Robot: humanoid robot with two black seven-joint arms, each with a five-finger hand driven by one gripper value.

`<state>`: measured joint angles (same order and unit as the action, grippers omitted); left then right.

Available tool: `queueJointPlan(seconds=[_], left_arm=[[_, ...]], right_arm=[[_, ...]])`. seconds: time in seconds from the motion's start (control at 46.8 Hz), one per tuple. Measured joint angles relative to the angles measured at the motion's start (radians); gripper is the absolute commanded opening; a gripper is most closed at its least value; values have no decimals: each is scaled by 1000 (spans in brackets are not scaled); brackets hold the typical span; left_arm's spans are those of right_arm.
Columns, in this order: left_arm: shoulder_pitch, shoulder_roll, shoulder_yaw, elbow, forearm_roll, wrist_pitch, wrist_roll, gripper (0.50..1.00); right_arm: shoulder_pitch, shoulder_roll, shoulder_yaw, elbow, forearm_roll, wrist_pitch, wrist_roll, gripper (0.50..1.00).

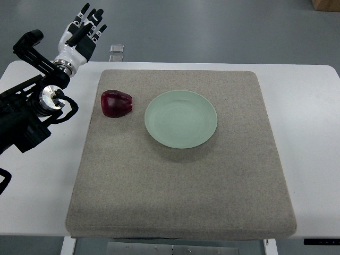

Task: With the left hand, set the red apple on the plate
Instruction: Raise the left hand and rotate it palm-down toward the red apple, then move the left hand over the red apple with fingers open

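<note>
One red apple (117, 103) — beside plate (181, 118), untouched

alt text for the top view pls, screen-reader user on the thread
A dark red apple lies on a grey mat just left of an empty pale green plate, not touching it. The robot's left hand is raised at the upper left, fingers open, holding nothing.

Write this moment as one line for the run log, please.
left hand: open, raised beyond mat corner | red apple: on mat, left of plate | plate: empty | right hand: out of view
</note>
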<state>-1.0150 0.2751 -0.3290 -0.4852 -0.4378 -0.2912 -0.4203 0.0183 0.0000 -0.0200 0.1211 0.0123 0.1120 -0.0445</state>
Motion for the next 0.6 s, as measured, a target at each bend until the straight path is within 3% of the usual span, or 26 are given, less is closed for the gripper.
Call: queueJointPlan(seconds=[0.235,0.598], left_arm=[[-62,81,159,-78,30,1,3,999],[-115,189,236,-295,536,21,3,996]], right_arm=[[0,0,0,0,0,0,0,930],[0,0,0,0,0,0,0,930]])
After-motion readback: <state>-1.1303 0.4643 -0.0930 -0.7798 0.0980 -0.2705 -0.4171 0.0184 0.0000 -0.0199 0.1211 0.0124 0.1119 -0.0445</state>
